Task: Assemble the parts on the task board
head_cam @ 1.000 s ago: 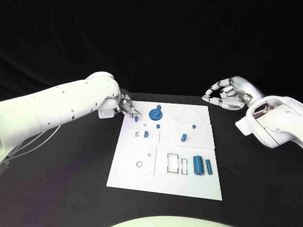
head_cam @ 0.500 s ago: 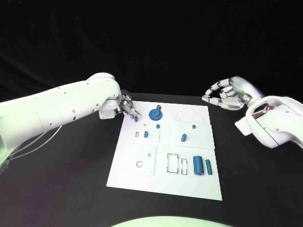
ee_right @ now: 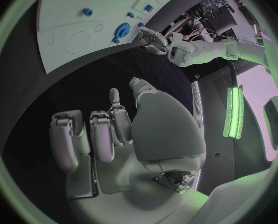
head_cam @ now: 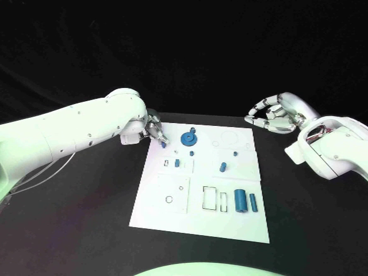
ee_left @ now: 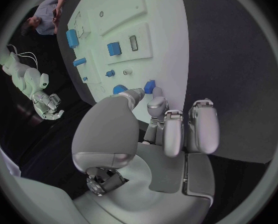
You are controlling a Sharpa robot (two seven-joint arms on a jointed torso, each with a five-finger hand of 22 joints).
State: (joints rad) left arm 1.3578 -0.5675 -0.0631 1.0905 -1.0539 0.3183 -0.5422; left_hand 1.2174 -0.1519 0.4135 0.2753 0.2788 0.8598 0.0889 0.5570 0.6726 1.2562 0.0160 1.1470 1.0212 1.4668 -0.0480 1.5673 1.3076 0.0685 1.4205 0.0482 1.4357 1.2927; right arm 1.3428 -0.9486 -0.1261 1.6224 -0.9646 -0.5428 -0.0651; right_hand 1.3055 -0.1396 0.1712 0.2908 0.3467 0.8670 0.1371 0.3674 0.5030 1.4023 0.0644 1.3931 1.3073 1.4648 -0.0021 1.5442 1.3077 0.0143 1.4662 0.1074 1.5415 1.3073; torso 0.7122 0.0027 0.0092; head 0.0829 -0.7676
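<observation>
The fingers (ee_left: pixel 152 107) of the left hand (head_cam: pixel 152 129) pinch a small blue part (head_cam: pixel 164 146) right at the far left edge of the task board (head_cam: pixel 163 195); the left wrist view shows the piece (ee_left: pixel 150 86) caught at the fingertips, over the white plate's rim. The right hand (head_cam: pixel 275 115) hangs above the black table (head_cam: pixel 84 218) off the board's far right corner, well apart from it, its fingers curled inward with nothing in them; the right wrist view shows the same bent fingers (ee_right: pixel 89 134) over dark table.

Open black surface lies on both sides of the board and along its near edge. On the plate, a blue gear-like round part (head_cam: pixel 188 138) sits just beside the left hand, with smaller blue pieces (head_cam: pixel 223 167) toward the middle and two blue cylinders (head_cam: pixel 244 200) lying near the right edge at the near end.

The right wrist view alone shows the left hand (ee_right: pixel 152 39) from across the board, beside the round part (ee_right: pixel 122 30). The left wrist view shows the right hand (ee_left: pixel 50 106) off beyond the board's far side
</observation>
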